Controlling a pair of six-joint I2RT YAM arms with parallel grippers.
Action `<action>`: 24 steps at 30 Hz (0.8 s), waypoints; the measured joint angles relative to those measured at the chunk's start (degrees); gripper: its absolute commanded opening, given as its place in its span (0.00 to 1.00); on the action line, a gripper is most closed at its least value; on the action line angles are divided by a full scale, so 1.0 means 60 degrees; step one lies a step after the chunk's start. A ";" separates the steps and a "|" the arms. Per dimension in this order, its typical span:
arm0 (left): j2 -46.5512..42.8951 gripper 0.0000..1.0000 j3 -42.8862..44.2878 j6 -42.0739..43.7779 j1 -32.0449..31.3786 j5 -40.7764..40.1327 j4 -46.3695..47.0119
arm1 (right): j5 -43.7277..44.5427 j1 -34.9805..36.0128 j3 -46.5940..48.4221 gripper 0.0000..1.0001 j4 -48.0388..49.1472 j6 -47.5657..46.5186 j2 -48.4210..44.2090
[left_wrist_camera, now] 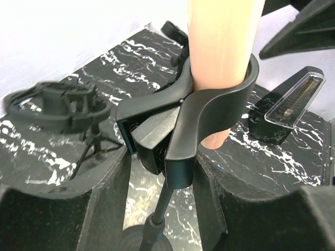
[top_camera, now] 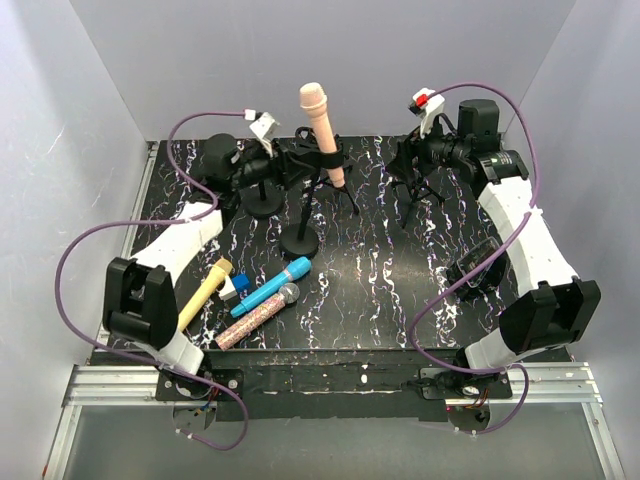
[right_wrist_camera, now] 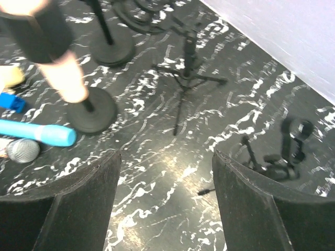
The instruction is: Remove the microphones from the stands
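1. pink microphone (top_camera: pixel 322 135) upright, upper centre of the top view, wedged in the black clip (left_wrist_camera: pixel 209 99) of the stand (top_camera: pixel 299 243).
2. left gripper (left_wrist_camera: pixel 162 175) half closed, pinching that clip just under the microphone.
3. right gripper (right_wrist_camera: pixel 165 157) wide apart, empty; microphone at its view's upper left.

Pale lavender walls (top_camera: pixel 200 60) enclose black marbled tabletop (top_camera: pixel 370 290).

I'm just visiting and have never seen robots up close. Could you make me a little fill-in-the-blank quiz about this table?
The left gripper straddles the black ____ holding the peach microphone. The right gripper is ____, with nothing between its fingers. The microphone's stand rests on a ____ base.
Missing words: clip; open; round.
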 measured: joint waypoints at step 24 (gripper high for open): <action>0.1508 0.33 0.1249 -0.0215 -0.1126 -0.0321 0.0729 | -0.3129 0.0947 0.1137 0.79 0.0299 0.0306 0.0834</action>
